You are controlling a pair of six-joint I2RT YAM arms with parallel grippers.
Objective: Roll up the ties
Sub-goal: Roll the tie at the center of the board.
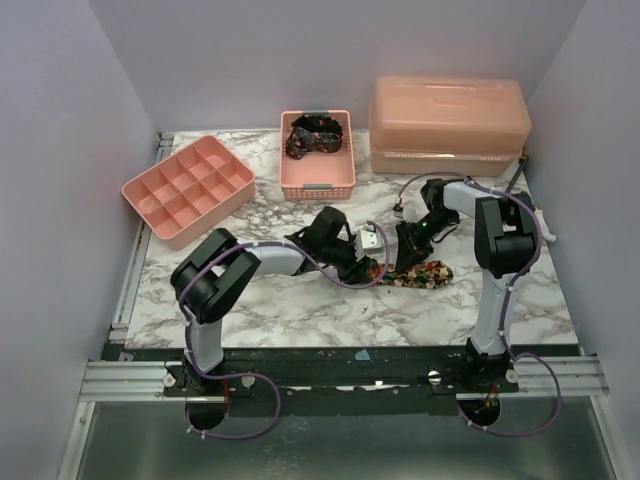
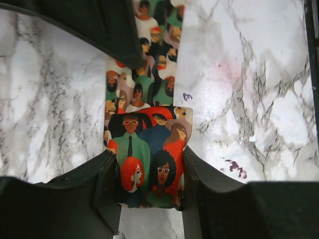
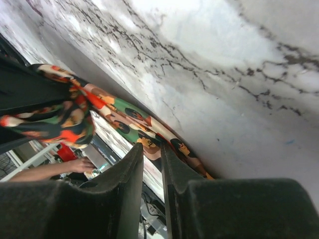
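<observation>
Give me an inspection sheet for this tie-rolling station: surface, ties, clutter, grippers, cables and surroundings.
Surface: marble-pattern tabletop, a few small purple marks.
Job's things: printed tie lies mid-table, one end folded over; dark tie bundled in the pink basket.
Clutter: pink compartment tray back left; pink lidded box back right.
Grippers: left gripper closed across the printed tie's folded end; right gripper with its fingers nearly together over the same tie, hold unclear.
Cables: purple cables run along both arms and loop at the bases.
Surroundings: plain walls on three sides; a person's arm beyond the table edge.
</observation>
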